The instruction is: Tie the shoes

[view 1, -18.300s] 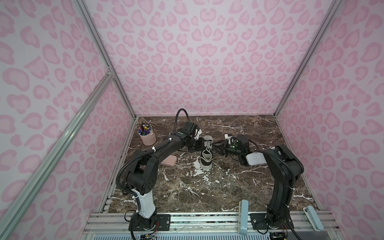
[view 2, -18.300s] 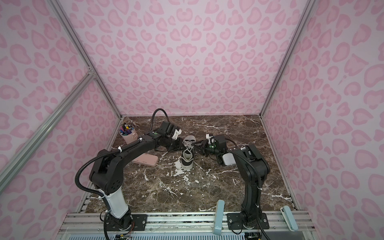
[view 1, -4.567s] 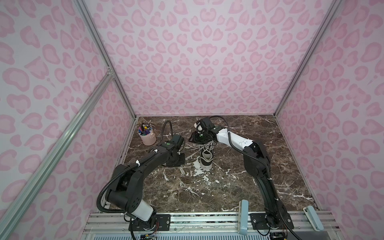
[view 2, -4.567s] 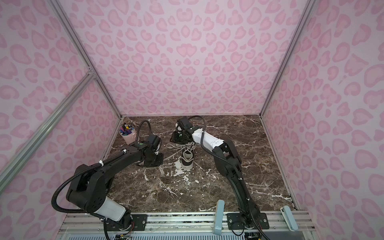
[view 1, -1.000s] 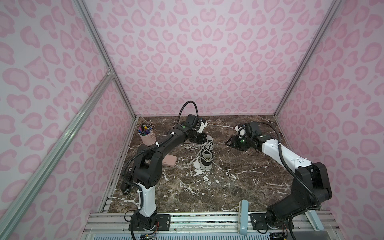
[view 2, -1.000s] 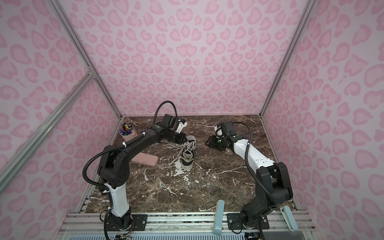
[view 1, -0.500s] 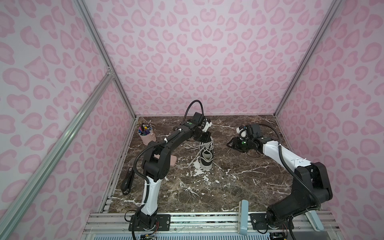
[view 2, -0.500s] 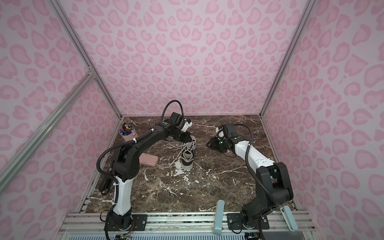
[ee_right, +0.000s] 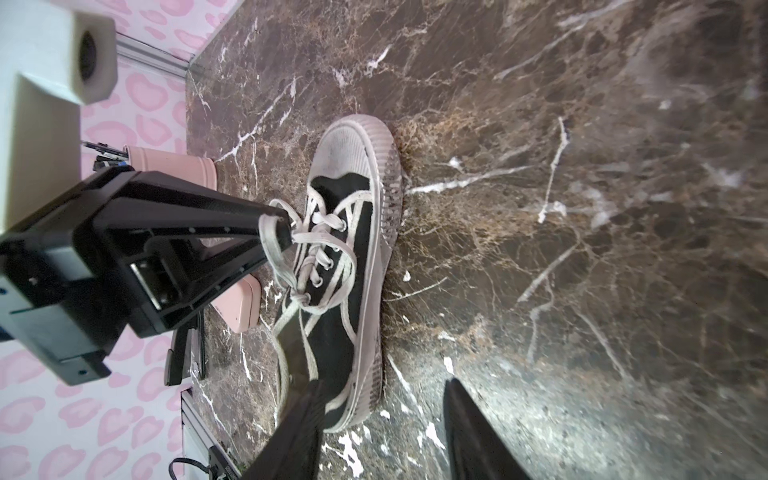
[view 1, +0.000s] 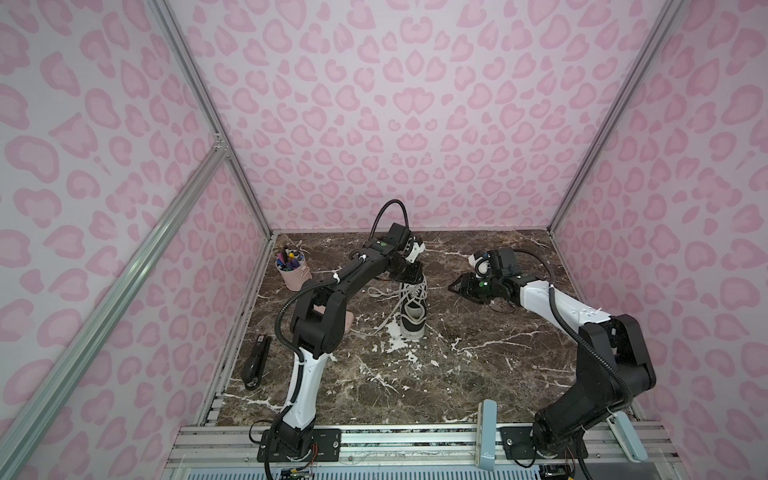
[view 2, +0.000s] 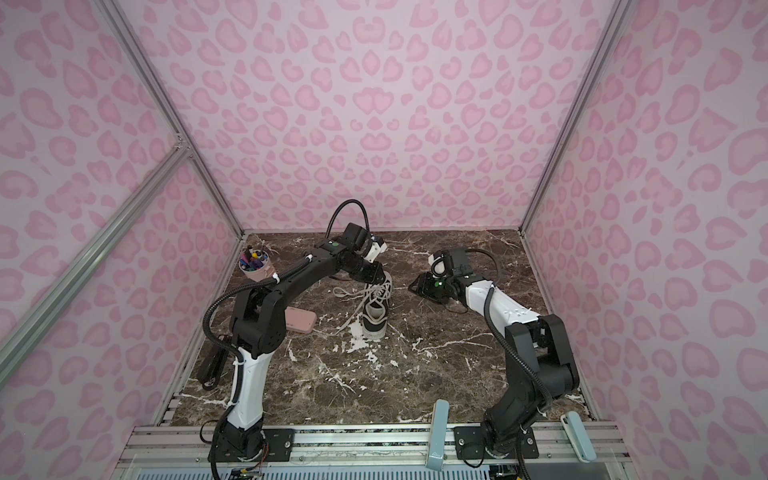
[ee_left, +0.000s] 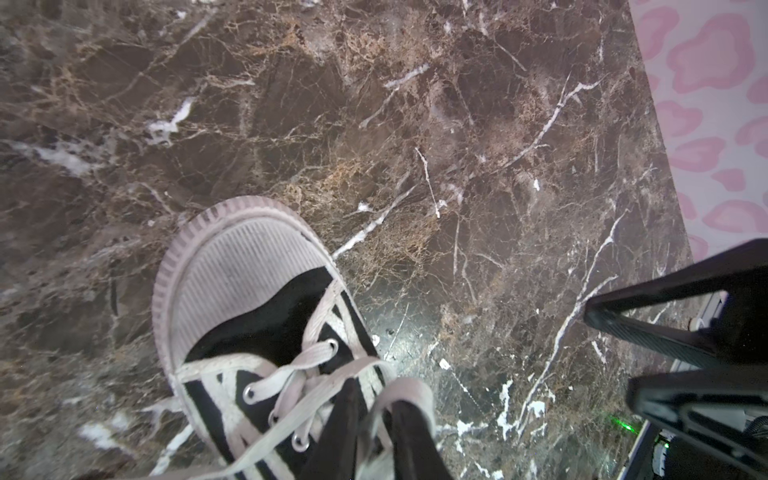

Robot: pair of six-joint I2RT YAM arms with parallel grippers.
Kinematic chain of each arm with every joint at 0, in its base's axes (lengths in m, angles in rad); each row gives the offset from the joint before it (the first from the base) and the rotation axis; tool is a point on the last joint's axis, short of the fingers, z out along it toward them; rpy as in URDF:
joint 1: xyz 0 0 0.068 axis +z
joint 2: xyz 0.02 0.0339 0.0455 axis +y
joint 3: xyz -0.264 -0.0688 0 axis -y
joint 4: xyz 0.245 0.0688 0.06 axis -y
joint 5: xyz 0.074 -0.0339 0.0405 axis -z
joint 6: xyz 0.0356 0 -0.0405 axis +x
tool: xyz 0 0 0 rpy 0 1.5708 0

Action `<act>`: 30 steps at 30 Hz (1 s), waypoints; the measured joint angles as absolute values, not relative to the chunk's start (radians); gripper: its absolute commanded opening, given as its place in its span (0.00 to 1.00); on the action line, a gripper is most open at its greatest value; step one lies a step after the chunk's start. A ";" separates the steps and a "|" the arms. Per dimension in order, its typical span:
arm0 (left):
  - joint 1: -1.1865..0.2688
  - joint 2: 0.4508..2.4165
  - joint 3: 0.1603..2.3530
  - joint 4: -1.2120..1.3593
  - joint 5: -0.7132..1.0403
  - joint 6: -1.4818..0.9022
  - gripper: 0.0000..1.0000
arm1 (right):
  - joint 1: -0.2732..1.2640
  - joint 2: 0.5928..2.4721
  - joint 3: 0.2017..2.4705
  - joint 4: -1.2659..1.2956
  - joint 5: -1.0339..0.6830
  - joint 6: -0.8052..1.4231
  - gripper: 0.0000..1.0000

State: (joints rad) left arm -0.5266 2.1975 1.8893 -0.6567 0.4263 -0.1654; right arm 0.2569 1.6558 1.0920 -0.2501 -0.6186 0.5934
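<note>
Right wrist view gives the clearest look at the sneaker [ee_right: 349, 249]: black canvas, white toe cap and sole, standing on its sole on the marble table [ee_right: 582, 208]. In both top views it sits a little behind the table's middle, toe toward the back edge and heel toward the front edge.

The left gripper [ee_right: 278, 224] reaches in from the left edge and hangs over the laced top of the shoe. A loop of the white laces [ee_right: 307, 257] is wound round its tip. In the left wrist view its two dark fingers [ee_left: 340, 428] show a narrow gap with lace around and between them, but I cannot tell whether they pinch it. A small twist of lace lies near the upper eyelets, and loose lace trails off the shoe's left side onto the table toward the front.

The right gripper [view 1: 453, 286] is low over the table on the sneaker's right, clear of it and pointing at it. Its jaws stand apart with nothing between them.

Near the back left corner stands a pink cup of pens [view 1: 293, 274]. A flat pink case [view 2: 301, 322] lies left of the sneaker, partly under the left arm. A black stapler [view 1: 255, 365] lies along the left edge, nearer the front.
</note>
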 measured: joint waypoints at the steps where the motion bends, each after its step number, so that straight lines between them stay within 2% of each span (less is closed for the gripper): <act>1: -0.527 2.197 1.889 -0.657 0.426 -0.165 0.20 | 0.260 1.670 1.094 -0.227 -0.629 0.609 0.47; 8: -0.526 2.197 1.889 -0.661 0.427 -0.165 0.21 | 0.311 1.772 1.184 -0.121 -0.678 0.670 0.44; 20: -0.525 2.197 1.889 -0.661 0.434 -0.176 0.21 | 0.347 1.862 1.205 -0.002 -0.742 0.759 0.32; 30: -0.525 2.197 1.889 -0.661 0.437 -0.174 0.21 | 0.353 1.903 1.209 0.041 -0.770 0.775 0.18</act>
State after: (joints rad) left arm -0.5255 2.1971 1.8893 -0.6609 0.4374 -0.1741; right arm 0.3534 1.9026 1.2087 0.0410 -0.7696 0.7753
